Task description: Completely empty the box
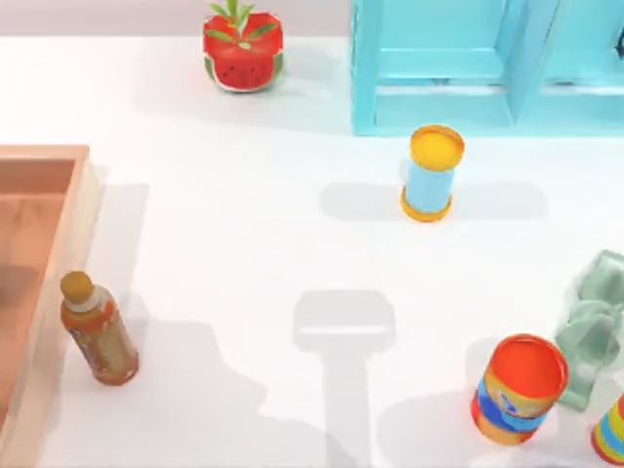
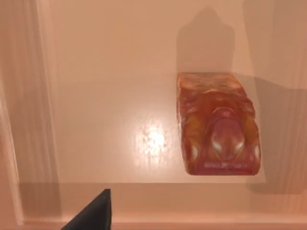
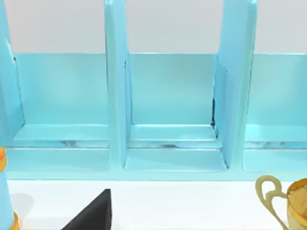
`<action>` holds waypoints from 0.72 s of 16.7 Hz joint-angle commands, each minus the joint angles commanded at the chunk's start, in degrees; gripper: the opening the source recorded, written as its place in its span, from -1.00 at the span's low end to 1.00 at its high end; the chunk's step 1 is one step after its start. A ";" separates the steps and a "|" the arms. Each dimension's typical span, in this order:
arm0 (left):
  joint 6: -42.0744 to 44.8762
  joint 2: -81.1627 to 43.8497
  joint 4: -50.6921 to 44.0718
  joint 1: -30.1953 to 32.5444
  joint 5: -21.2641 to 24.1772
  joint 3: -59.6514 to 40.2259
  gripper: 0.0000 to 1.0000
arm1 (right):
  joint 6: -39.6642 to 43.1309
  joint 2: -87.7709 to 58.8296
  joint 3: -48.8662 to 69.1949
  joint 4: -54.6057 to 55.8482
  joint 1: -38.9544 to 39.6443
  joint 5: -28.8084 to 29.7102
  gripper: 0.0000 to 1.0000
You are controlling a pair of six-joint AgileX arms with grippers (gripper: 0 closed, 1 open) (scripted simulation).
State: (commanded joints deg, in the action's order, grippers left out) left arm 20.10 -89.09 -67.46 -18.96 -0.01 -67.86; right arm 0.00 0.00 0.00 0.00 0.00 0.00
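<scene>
**Box at the table's left edge, with one item lying inside**

The box [image 1: 49, 253], a shallow wooden tray, sits at the left side of the table [image 1: 273, 283] and is cut off by the edge of the top view, so much of its floor is hidden there. A brown drink bottle [image 1: 97, 330] stands on the table just outside the box's right wall. In the left wrist view, a red-orange, glossy packet [image 2: 218, 125] lies flat on the box floor [image 2: 120, 96], apart from the walls; what it is cannot be made out. A dark fingertip [image 2: 93, 213] of the left gripper shows at the border of that view; whether the gripper is released or clenched cannot be told.

The right wrist view faces a turquoise shelf frame [image 3: 168, 96], with one dark fingertip [image 3: 93, 213] of the right gripper in front; its state likewise cannot be told. A gold-handled cup [image 3: 292, 201] is cut off at that view's border.

Elsewhere on the table stand a watermelon-patterned pot [image 1: 243, 49], a blue can with a yellow lid [image 1: 430, 174], an orange-lidded can [image 1: 520, 388], a pale green object [image 1: 595, 327] of unclear shape, and a striped item [image 1: 611, 434] clipped by the frame.
</scene>
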 joint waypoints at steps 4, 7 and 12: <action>0.35 -1.38 -1.09 -0.33 0.00 -1.14 1.00 | 0.00 0.00 0.00 0.00 0.00 0.00 1.00; 0.28 -1.26 -0.81 -0.06 -0.01 -0.86 1.00 | 0.00 0.00 0.00 0.00 0.00 0.00 1.00; 0.48 -4.59 7.23 -0.42 0.01 4.06 1.00 | 0.00 0.00 0.00 0.00 0.00 0.00 1.00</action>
State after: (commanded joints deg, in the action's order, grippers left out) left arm 20.58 -93.69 -60.23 -19.38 0.00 -63.80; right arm 0.00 0.00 0.00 0.00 0.00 0.00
